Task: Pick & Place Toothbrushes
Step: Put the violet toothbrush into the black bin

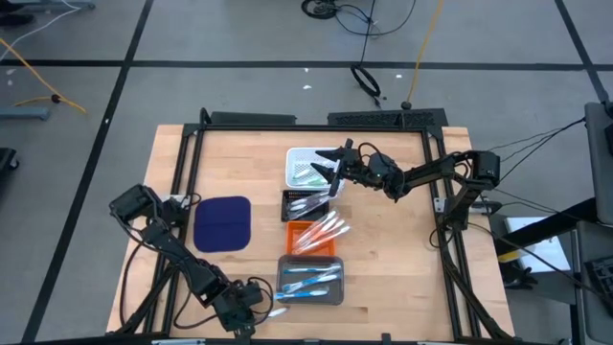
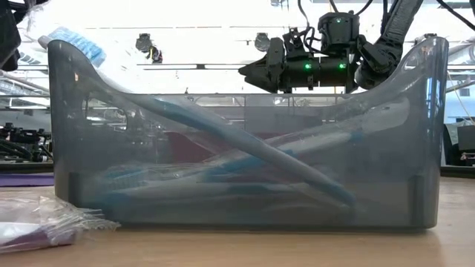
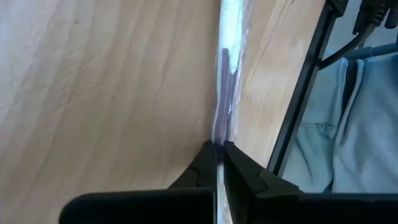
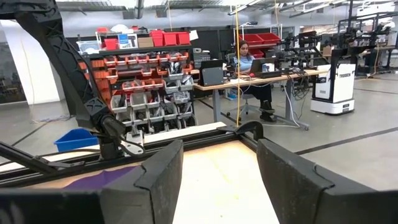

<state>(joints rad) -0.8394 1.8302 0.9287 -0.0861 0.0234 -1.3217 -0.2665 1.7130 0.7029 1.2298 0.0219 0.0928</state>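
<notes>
A toothbrush (image 3: 225,93) with a purple handle, in a clear wrapper, lies on the wood near the table's front edge, left of the grey tray (image 1: 309,278). My left gripper (image 1: 257,307) is shut on it. The grey tray holds blue toothbrushes (image 2: 245,159); one head (image 2: 74,41) sticks up over its rim. Pink ones (image 1: 321,230) lie in the orange tray, others in the black tray (image 1: 305,203) and the white tray (image 1: 305,165). My right gripper (image 1: 335,171) hovers open above the white and black trays, holding nothing. My left gripper pinches the wrapped toothbrush at its near end (image 3: 219,138) between the tips of its two fingers (image 3: 239,168). The fingers slant down from above. The toothbrush runs straight away from them and rests flat on the table.
A dark blue mat (image 1: 222,222) lies left of the trays. The four trays stand in a row from the far side to the near side at the table's middle. A black frame rail (image 3: 301,93) runs along the table edge right beside the held toothbrush.
</notes>
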